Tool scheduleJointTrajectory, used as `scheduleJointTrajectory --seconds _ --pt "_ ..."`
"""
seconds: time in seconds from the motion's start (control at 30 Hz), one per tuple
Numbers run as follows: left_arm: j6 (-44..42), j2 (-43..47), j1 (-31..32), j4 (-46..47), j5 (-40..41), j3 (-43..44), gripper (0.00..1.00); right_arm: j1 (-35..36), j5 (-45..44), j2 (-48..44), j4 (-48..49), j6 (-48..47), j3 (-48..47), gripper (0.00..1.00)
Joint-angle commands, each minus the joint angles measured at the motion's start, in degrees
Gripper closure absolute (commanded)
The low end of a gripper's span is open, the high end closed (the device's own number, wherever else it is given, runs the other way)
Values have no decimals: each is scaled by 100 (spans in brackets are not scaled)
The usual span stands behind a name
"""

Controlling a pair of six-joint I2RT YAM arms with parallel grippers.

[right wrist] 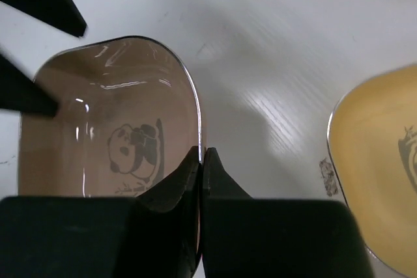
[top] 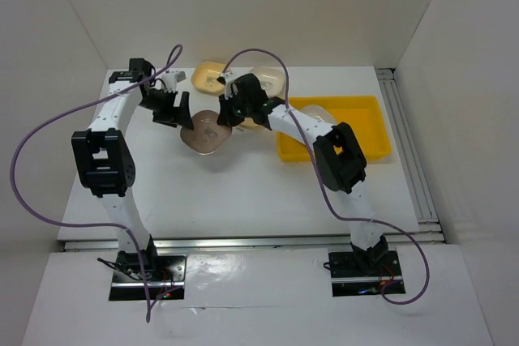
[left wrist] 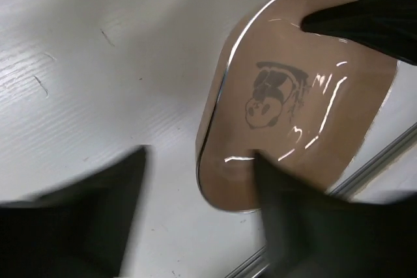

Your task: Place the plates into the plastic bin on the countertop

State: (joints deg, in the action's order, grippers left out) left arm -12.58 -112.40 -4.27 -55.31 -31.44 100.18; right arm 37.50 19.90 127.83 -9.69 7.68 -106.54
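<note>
The right arm (top: 340, 155) hides most of a pale plate (top: 324, 111) in the yellow bin (top: 369, 139). Left of it, the brown plate (top: 204, 131) faces up; the right gripper (right wrist: 202, 154) pinches its rim, and the left gripper (left wrist: 199, 164) has its jaws apart astride the opposite edge.

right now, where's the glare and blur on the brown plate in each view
Left wrist: white glare streaks across the brown plate, the left gripper's fingers blurred dark. Right wrist: thinner streaks near the plate's far rim, panda mark sharp. Top external: even light, only small glints on the plate.
</note>
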Motion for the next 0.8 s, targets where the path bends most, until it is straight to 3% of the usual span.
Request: scheduleJointTrajectory --seconds 0.0,0.03,0.17,0.37,0.6,0.77 --pt "308 280 23 63 -302 413 4 -40 -353 -424 -225 -83 212 100" --pt "396 228 23 134 -301 528 0 -101 -434 -565 -226 -83 430 100" --pt "660 -176 303 64 -301 1160 0 -1039 -355 -1722 -68 -12 1389 100" --pt "905 -625 1023 274 463 1364 0 -2287 -13 -2910 -586 -1021 2242 100" --pt "1248 -1582 1473 398 1035 2136 0 -3607 515 -3300 -656 -1708 2832 100" --pt "1355 -1944 1684 450 1438 2611 0 -3872 515 -3247 -393 -1902 3016 100"
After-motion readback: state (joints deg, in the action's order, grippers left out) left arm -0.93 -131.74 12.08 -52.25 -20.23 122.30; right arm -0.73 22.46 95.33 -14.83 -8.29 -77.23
